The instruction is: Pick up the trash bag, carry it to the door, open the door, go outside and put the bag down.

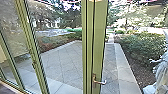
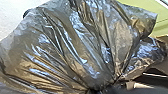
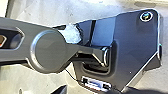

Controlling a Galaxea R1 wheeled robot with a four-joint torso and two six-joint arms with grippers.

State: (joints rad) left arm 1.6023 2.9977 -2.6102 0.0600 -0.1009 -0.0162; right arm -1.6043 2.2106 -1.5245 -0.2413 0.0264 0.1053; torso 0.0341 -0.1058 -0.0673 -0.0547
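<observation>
In the left wrist view the dark, shiny trash bag spreads out in creased folds from a tightly gathered neck. My left gripper is shut on that neck. The head view has the green-framed door standing upright near the middle, with a metal lever handle low on its frame. Whether the door stands ajar, I cannot tell.
Tall glass panes with green frames stand to the left. Outside lies a paved yard with a pale stone border. Bushes grow along the right, near a pale, statue-like shape.
</observation>
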